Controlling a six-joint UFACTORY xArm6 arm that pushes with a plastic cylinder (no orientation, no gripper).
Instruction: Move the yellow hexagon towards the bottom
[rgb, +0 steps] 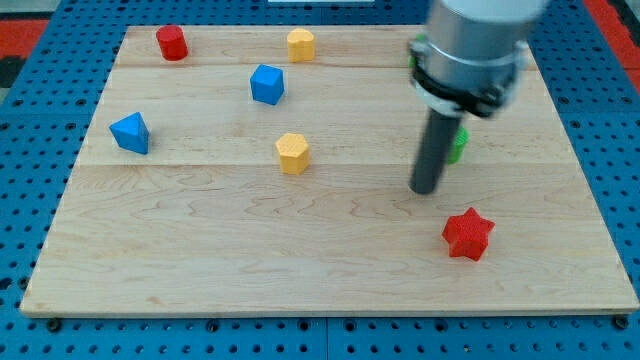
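Left of my tip (425, 190), well apart, the yellow hexagon (292, 153) is sitting mid-board; no jaws, just a bare rod standing beside a green block (458, 143).

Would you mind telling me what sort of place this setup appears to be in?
Most likely a robotics lab bench. A wooden board rests on a blue perforated base, small coloured blocks such as the yellow hexagon and red star are scattered on it, and my tip stands among them, left of a green block.

Bare board (300, 250) lies below the yellow hexagon (292, 153), no block intervening.
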